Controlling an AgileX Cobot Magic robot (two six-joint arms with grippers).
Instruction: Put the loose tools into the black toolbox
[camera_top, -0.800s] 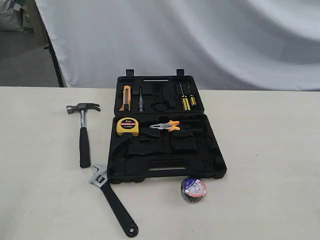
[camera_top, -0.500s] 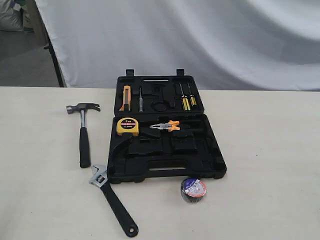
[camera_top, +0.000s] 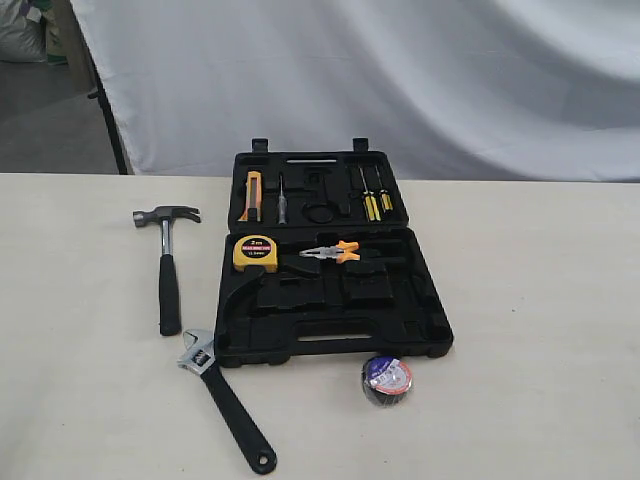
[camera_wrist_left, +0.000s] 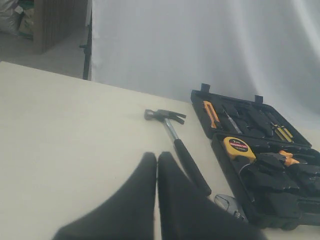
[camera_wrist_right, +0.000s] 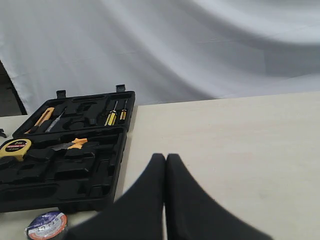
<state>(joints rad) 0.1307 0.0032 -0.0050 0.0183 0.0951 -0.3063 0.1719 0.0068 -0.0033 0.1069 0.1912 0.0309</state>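
The black toolbox (camera_top: 330, 300) lies open at the table's middle, also in the left wrist view (camera_wrist_left: 280, 200) and the right wrist view (camera_wrist_right: 60, 175). A claw hammer (camera_top: 168, 270) (camera_wrist_left: 175, 137) rests left of it. The adjustable wrench (camera_top: 225, 400) lies at its front left corner; its steel head (camera_wrist_left: 230, 206) shows in the left wrist view. A tape roll (camera_top: 387, 379) (camera_wrist_right: 46, 225) sits in front of the box. My left gripper (camera_wrist_left: 157, 156) is shut and empty, above bare table near the hammer's handle. My right gripper (camera_wrist_right: 165, 157) is shut and empty, right of the box. Neither arm shows in the exterior view.
A yellow tape measure (camera_top: 255, 252) and orange-handled pliers (camera_top: 333, 252) sit in the box's near half. Screwdrivers (camera_top: 372, 200) and an orange knife (camera_top: 250, 195) fill the far half. A white sheet (camera_top: 400, 80) hangs behind the table.
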